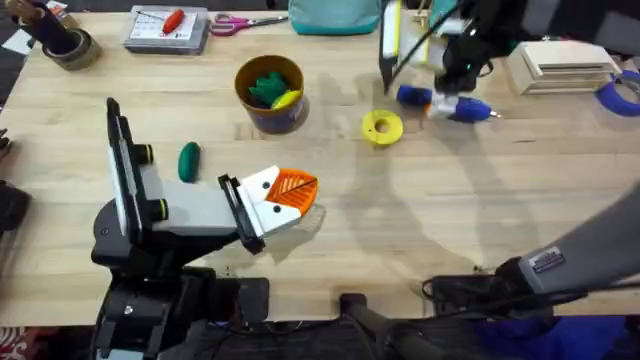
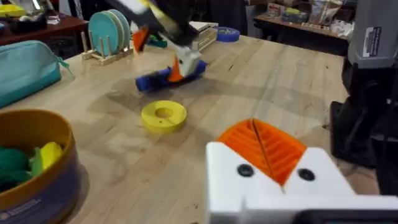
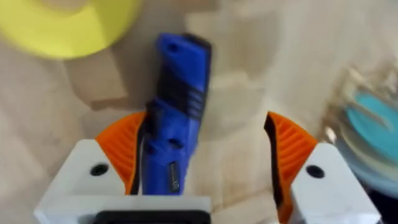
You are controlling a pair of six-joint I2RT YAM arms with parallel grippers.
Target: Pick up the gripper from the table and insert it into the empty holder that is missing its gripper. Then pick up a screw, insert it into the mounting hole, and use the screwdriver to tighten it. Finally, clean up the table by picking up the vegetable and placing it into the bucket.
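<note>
Step in hand: putting down the screwdriver [image 1: 445, 103], by my reading, since the right hand [image 3: 202, 158] is down over it.
Right hand: fingers apart, the blue body lying between the orange pads and against one pad [image 3: 121, 146], the other pad standing clear; no longer clamped.
Why held so: the hand straddles the tool across its length, which would let the fingers release the round body without rolling it away.
Screwdriver: flat on the table [image 1: 330, 250] toward the far right, just beside the yellow ring [image 1: 382, 127].
Left hand: its orange pads [image 2: 264, 146] are together with a thin seam between them; I cannot tell whether the small wedge is held there. It stays still above the middle of the table, likely parked clear of the right arm's work.
Holder and screw: I cannot make them out with any certainty.
Vegetable [image 1: 189, 161]: dark green, lying on the table left of middle, apart from everything; the clean-up step is not yet done.
Bucket [image 1: 270, 92]: upright near the far edge, left of the ring, already holding a leafy green toy [image 2: 13, 163] and a yellow one.
Risk: a one-sided nudge could skid the screwdriver sideways toward the ring.
</note>
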